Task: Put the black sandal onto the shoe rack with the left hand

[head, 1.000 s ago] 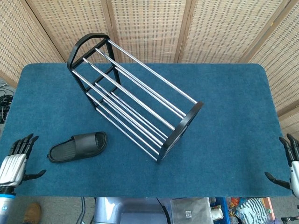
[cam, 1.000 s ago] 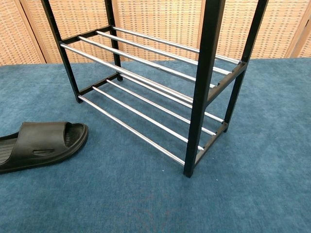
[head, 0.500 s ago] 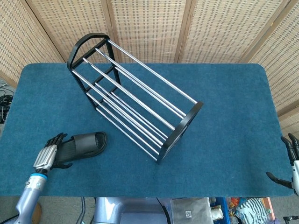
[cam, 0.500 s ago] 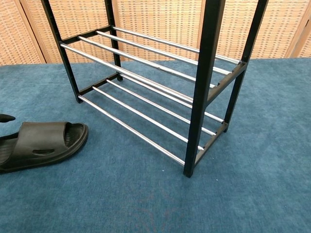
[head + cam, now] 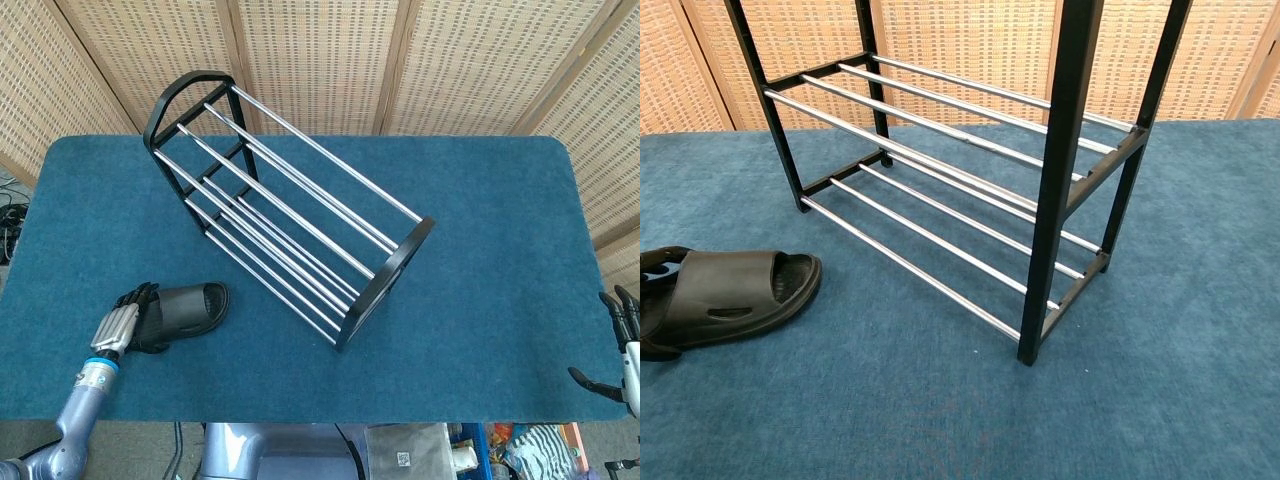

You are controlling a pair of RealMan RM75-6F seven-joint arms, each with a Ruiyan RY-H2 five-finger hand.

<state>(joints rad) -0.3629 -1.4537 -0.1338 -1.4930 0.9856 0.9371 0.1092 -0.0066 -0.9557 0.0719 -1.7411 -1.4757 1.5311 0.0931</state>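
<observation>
The black sandal (image 5: 188, 305) lies flat on the blue table, left of the shoe rack (image 5: 285, 205), toe towards the rack. My left hand (image 5: 125, 322) lies over the sandal's heel end, its fingers spread across the far edge and its thumb at the near edge. The chest view shows the same sandal (image 5: 735, 295) at the left edge with dark fingertips (image 5: 658, 262) beside its heel. It rests on the cloth, not lifted. My right hand (image 5: 620, 350) hangs at the table's front right edge, fingers apart and holding nothing.
The black-framed rack with chrome rails stands diagonally across the table's middle (image 5: 1060, 180), its lower tier near the sandal. Blue cloth (image 5: 480, 250) covers the table. Woven screens stand behind it.
My left hand has moved from the table's front left edge rightwards onto the sandal's heel. The sandal and the right hand have stayed in place.
</observation>
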